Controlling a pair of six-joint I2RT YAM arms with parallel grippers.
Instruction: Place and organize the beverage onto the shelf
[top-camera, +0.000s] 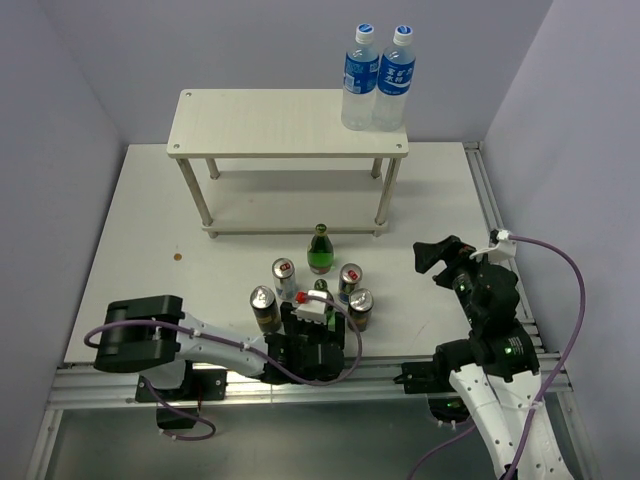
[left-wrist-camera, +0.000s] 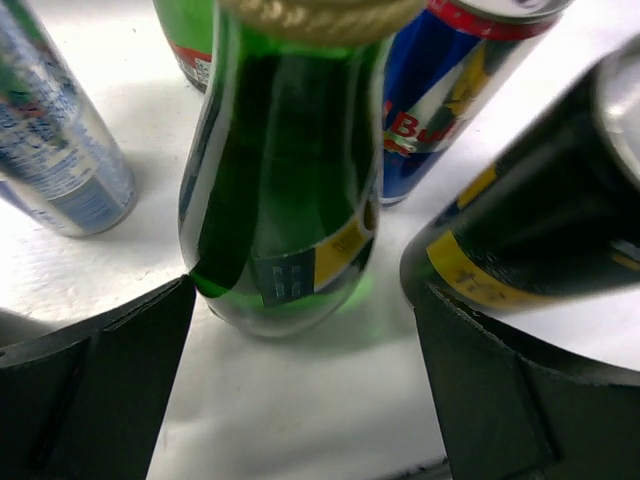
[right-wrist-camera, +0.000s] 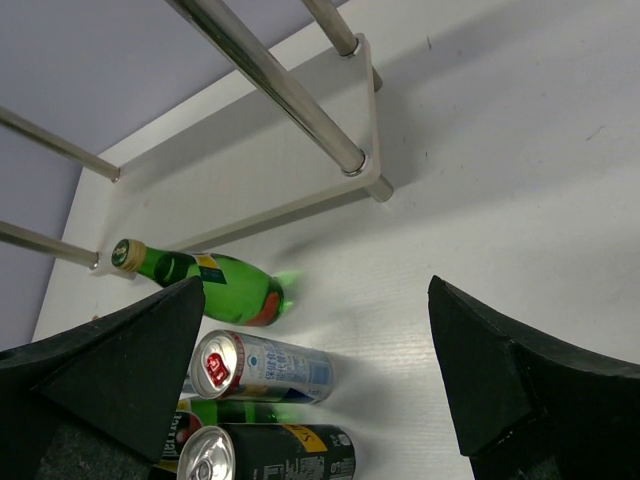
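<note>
Farthest left in the cluster on the matte white table, the left dark can is found, with the left silver can just behind it. Its blue print is too blurred in the left wrist view to be read. The left gripper is spread wide, its matte black wedge-shaped fingers set either side of the base of the near green bottle. Nothing is gripped, though the left tip is right beside the glass and whether it touches can't be told. That bottle is smooth glossy glass with a gold-foil neck cut off at the top edge, and only a yellow and dark strip of its label can be made out. From above it's mostly hidden by the wrist. The far green bottle is stood upright behind it, nearest the shelf. To the right, part of "Bull" in red can be read on the right silver can, and a yellow band is seen on the right dark can. All six drinks are on the table, none on the shelf, a cream board on thin metal legs. Two clear water bottles with blue labels are stood on its right end, the writing too small to read. The right gripper is held wide and empty over bare table, well apart from the drinks.
</note>
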